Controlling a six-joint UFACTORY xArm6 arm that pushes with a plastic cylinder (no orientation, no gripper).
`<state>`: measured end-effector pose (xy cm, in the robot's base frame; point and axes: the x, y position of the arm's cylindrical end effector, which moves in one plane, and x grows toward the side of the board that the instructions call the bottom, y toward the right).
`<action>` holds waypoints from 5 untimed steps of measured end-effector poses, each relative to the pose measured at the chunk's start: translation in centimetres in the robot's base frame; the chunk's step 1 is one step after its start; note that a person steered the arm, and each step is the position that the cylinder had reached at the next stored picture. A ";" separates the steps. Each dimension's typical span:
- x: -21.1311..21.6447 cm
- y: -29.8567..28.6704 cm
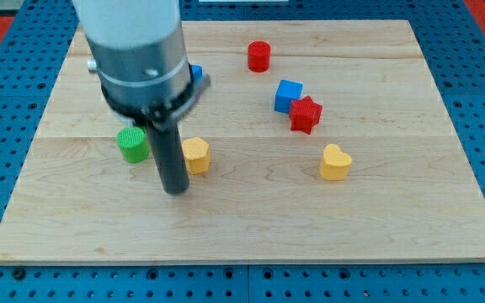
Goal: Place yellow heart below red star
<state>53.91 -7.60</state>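
The yellow heart (336, 162) lies right of the board's middle. The red star (306, 114) is above it and slightly to the left, with a gap between them. A blue cube (288, 95) touches the star's upper left. My tip (175, 188) rests on the board far left of the heart, just left of and below a yellow hexagon block (196, 155). The arm's grey body (137, 50) rises over the upper left.
A green cylinder (131, 144) stands left of the rod. A red cylinder (259, 55) sits near the top middle. A blue block (196, 74) peeks out behind the arm's body. The wooden board (411, 227) lies on a blue pegboard.
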 end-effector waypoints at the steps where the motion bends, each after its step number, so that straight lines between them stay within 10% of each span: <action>1: 0.2 9.5; 5: -1.7 26.6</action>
<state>52.26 19.01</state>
